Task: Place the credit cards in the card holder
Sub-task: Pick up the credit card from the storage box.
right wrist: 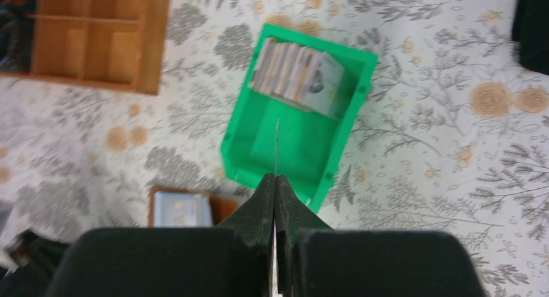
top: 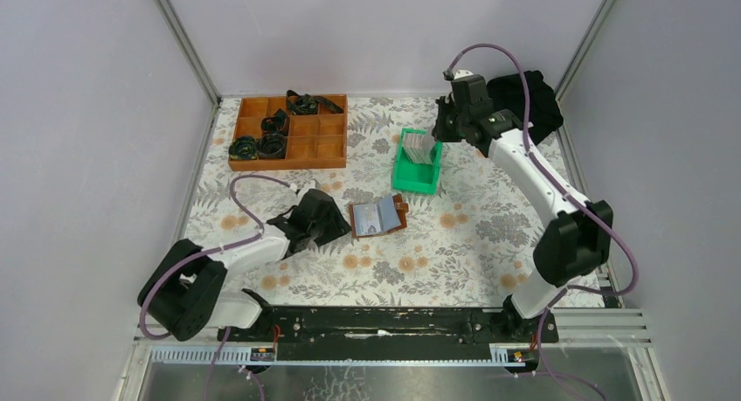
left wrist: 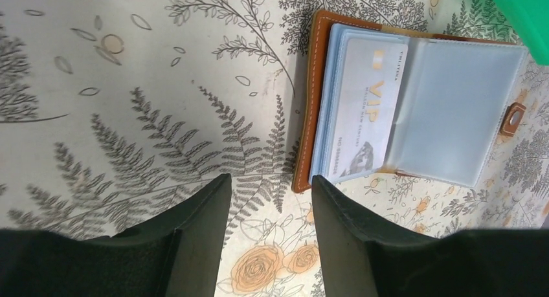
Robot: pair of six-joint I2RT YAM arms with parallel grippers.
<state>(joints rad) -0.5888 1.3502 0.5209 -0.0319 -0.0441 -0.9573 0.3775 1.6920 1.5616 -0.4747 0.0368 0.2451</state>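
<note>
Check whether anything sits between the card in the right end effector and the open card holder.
Nothing visible: the card hangs over the green bin, and only bare table separates that bin from the card holder.

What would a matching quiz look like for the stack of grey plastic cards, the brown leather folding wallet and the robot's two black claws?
1 stack of grey plastic credit cards
2 brown leather card holder
3 left gripper
4 right gripper

a jaws apart, empty
b lying open on the flowered tablecloth
c standing in the small green plastic bin
d shut on one thin card

Pairs: 1-c, 2-b, 3-a, 4-d.
</note>
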